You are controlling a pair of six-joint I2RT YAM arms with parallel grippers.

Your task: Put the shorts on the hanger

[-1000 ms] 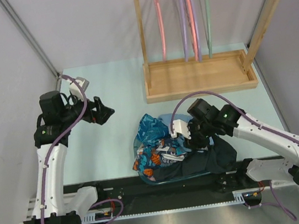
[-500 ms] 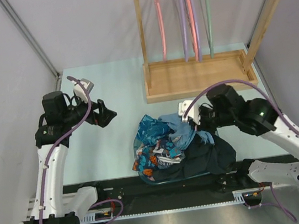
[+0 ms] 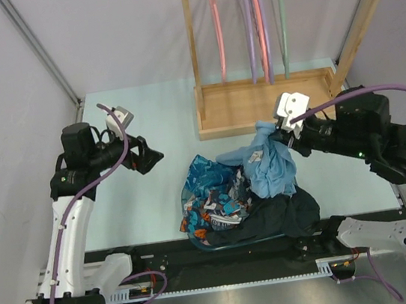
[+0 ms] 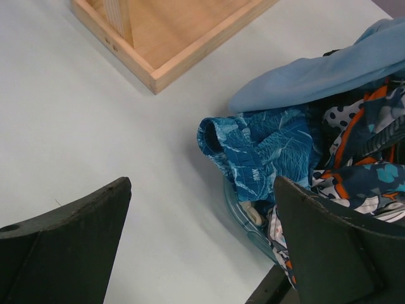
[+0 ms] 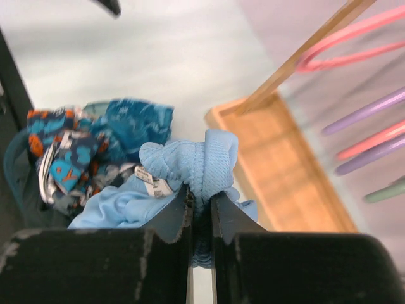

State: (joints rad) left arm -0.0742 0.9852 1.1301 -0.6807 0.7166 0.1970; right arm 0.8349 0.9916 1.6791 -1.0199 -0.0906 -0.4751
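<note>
Firmly in right claw (image 5: 201, 197): shorts (image 5: 204, 161)

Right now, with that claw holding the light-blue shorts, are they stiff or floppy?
Probably floppy: the shorts hang in loose folds from the right gripper. Likely light too, since a small pinch of bunched fabric carries them.

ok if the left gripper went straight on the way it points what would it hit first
Probably the light-blue shorts hanging from the right gripper, depth unclear.
</note>
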